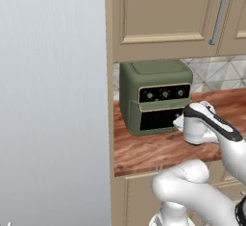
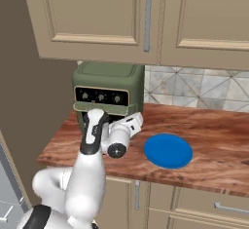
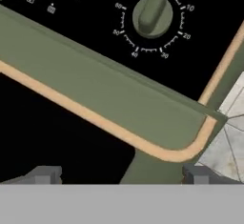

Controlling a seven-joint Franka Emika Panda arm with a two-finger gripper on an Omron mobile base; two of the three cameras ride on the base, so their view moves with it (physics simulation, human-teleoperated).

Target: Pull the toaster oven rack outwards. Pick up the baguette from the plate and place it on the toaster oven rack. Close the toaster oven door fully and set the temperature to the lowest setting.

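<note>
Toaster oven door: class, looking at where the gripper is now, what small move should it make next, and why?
Probably raise the gripper toward the control strip. The toaster oven door looks closed against the toaster oven, the plate is bare, and the open fingers sit below the knobs, near the timer-style knob. Which knob sets temperature is unclear.

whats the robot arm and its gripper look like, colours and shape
The arm is glossy white with rounded, tube-like links and dark grey or black bands at the joints; a black strip runs along the top of the forearm. The wrist ends in a white cylindrical hand with a dark round cap. The gripper has two small, blocky dark grey fingertips. No cables are visible, but there is a small dark marking on the arm.
</note>
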